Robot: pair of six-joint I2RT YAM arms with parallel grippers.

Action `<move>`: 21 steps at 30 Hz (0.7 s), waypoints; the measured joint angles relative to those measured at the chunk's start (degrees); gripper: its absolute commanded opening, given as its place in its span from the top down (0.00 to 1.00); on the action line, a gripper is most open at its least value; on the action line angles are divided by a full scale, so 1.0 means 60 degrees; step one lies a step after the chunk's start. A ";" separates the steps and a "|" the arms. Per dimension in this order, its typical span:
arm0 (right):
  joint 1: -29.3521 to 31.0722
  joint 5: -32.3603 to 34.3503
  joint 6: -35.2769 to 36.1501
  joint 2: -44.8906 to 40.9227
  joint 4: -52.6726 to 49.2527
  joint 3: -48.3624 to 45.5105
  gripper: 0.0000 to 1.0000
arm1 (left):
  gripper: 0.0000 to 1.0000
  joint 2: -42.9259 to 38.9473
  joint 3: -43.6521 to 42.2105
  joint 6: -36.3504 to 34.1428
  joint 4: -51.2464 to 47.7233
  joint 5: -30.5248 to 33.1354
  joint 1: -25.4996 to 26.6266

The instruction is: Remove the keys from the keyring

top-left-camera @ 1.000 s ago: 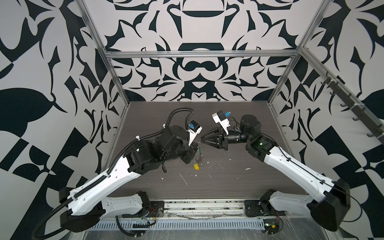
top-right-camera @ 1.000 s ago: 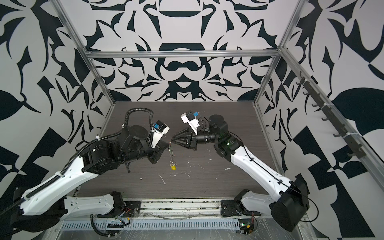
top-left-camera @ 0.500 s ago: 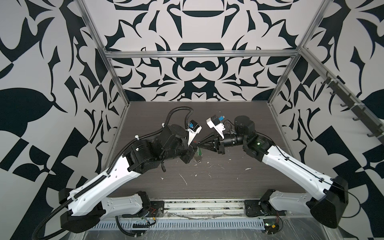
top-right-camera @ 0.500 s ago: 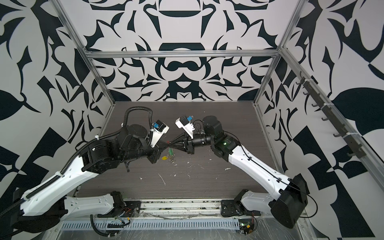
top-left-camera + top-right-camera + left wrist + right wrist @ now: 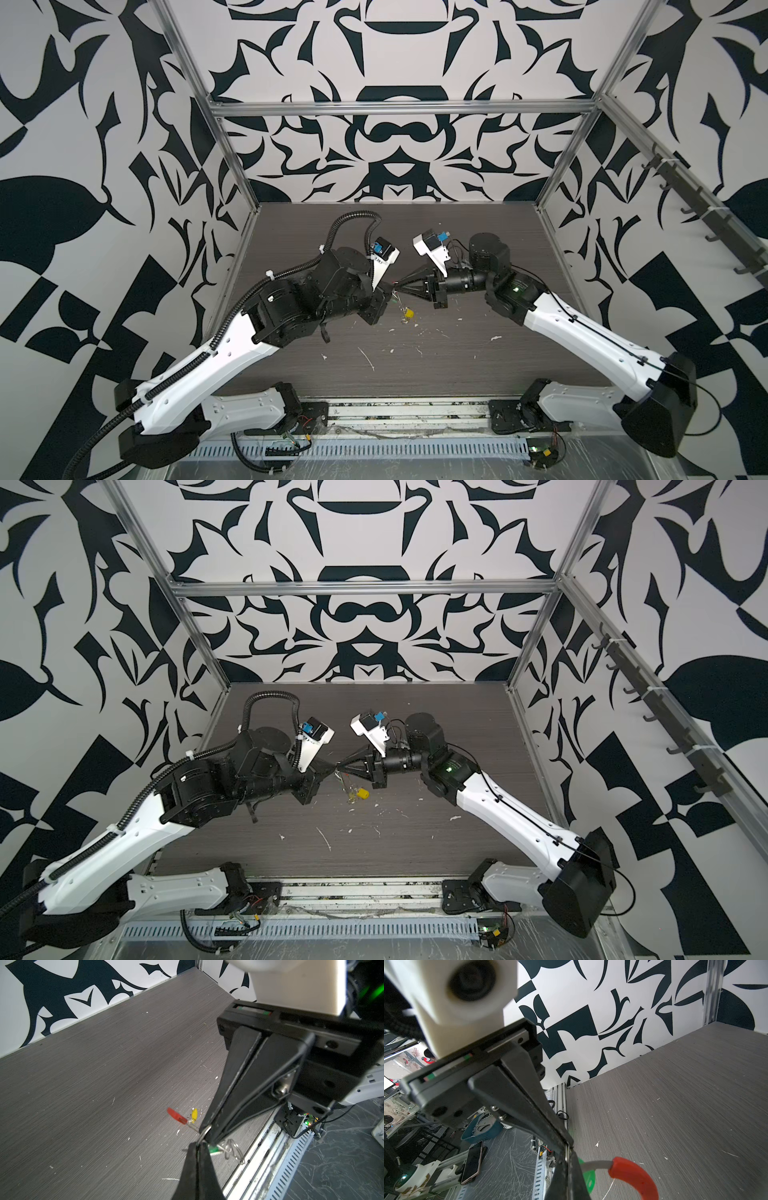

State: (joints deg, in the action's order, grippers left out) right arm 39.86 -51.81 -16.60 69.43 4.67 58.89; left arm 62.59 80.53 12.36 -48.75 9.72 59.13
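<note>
Now that my right hand point(image 5: 568, 1154) has closed, where a second ago its jaws stood spread and clear of the left, both hands meet tip to tip at the centre of both top views, above the worktop point(image 5: 457, 374).

Right hand: fully shut. The keyring point(image 5: 598, 1164) leaves its tips as a grey wire at bottom centre of the right wrist view and passes into the red sleeve point(image 5: 633, 1176). In the left wrist view the same tips pinch a silver arc of that hoop.

Left hand point(image 5: 198, 1147): fully shut, unchanged over the last second. A green streak shows in the slit between its fingers, and the green key point(image 5: 214, 1149) projects just beside the tips. I judge the grip to be on the hoop's wire.

The yellow key point(image 5: 409, 314) hangs from the hoop below and to the right of the joined tips, beside the red sleeve. It hangs clear of the worktop.

Consequence: the hoop is now held by both hands. Neither key is off yet.

Containers: none stands on the worktop, so a freed key has no bin to go to. A blue tub point(image 5: 477, 1139) shows at lower left of the right wrist view, beyond the worktop's edge. It holds pale objects, one resembling a chain; they cannot be identified.
</note>
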 measured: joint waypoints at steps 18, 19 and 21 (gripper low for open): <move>0.0168 0.0335 -0.2000 -0.0146 0.3096 -0.0889 1.00 | 1.00 -0.1989 -0.2266 0.0423 0.2947 0.0168 -0.0044; 0.0171 0.0350 -0.2065 -0.0146 0.3198 -0.0918 1.00 | 1.00 -0.2091 -0.2408 0.0455 0.3129 0.0164 -0.0044; 0.0182 0.0368 -0.2189 -0.0146 0.3373 -0.0976 1.00 | 1.00 -0.2259 -0.2659 0.0506 0.3450 0.0168 -0.0044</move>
State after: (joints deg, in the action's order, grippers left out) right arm 40.95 -49.60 -29.74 68.55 24.91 53.04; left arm 49.04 64.58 15.40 -28.05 10.72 58.87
